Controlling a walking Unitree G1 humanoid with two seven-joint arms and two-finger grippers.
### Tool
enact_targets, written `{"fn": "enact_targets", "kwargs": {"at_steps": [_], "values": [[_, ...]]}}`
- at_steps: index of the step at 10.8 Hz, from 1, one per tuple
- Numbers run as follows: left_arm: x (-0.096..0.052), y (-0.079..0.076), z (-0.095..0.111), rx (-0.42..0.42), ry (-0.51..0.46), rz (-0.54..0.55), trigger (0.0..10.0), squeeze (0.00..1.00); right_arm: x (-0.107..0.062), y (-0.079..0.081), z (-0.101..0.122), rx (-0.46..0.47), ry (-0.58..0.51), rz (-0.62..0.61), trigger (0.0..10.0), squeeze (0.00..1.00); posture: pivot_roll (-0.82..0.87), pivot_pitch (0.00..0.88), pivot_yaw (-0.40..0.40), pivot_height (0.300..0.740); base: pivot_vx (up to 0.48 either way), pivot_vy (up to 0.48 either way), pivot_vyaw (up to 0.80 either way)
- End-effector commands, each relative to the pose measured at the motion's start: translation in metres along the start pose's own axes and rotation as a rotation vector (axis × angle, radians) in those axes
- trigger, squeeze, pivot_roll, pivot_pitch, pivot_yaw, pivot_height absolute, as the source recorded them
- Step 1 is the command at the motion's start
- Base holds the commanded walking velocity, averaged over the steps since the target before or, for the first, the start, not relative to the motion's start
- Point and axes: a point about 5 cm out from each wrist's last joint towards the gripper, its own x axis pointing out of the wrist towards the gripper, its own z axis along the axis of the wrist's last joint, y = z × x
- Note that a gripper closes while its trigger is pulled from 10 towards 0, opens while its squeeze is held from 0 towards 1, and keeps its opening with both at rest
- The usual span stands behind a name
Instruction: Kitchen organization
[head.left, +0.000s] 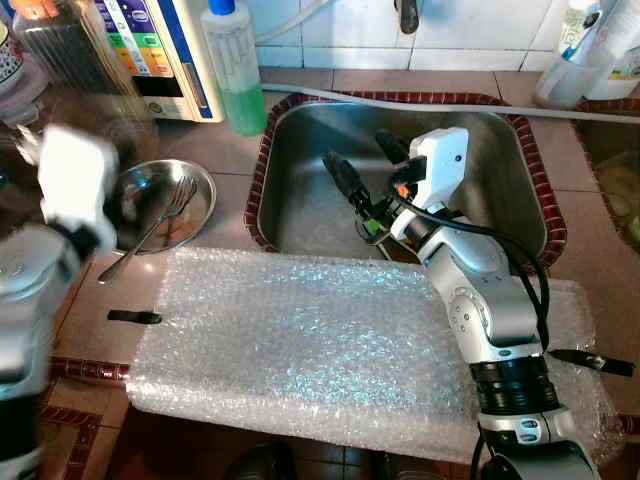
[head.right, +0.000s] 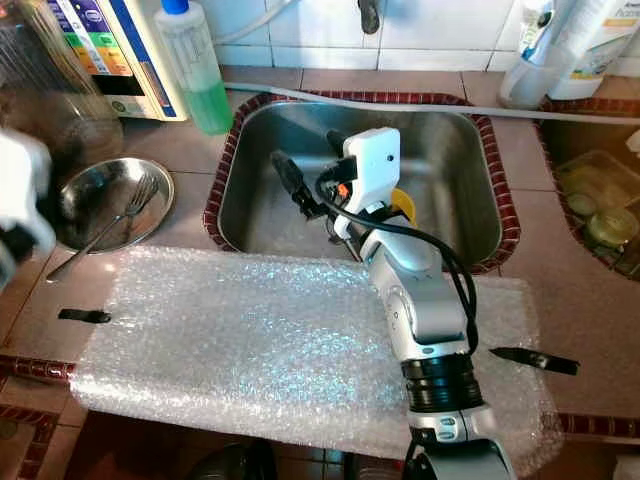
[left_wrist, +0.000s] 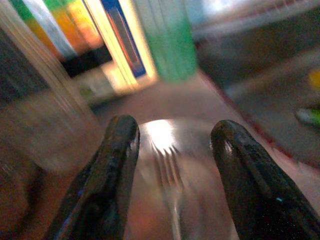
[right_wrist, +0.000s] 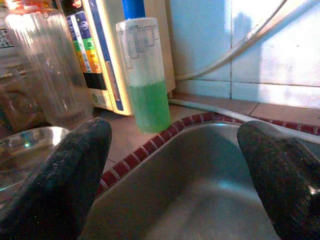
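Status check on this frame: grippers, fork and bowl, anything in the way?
Left gripper open, above fork in steel bowl. Right gripper open, empty, over sink. Nothing between jaws and fork; bubble wrap lies beside the bowl.

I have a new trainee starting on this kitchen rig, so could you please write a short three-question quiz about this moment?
1. True or false: the fork lies in the steel bowl on the counter, beside the sink.
2. Multiple choice: where is the right gripper? A) over the sink basin, B) on the bubble wrap, C) around the green soap bottle.
3. Fill in: the left gripper has its fingers ____, with the fork ahead of them.

Key: 1 true; 2 A; 3 open.
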Motion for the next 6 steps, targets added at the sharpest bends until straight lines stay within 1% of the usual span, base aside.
{"fn": "enact_targets", "kwargs": {"at_steps": [1, 6], "values": [[-0.0017, 0.0006, -0.0012, -0.009, 0.012, -0.020, 10.0, 1.00, -0.0002, 0.0041, 0.0001, -0.005, -0.001, 0.014, 10.0, 0.00, -0.06, 0.230, 0.086, 0.740, 0.000, 0.000, 0.00], [-0.0017, 0.0006, -0.0012, -0.009, 0.012, -0.020, 10.0, 1.00, -0.0002, 0.0041, 0.0001, -0.005, -0.001, 0.014, 10.0, 0.00, -0.06, 0.230, 0.086, 0.740, 0.000, 0.000, 0.00]]}}
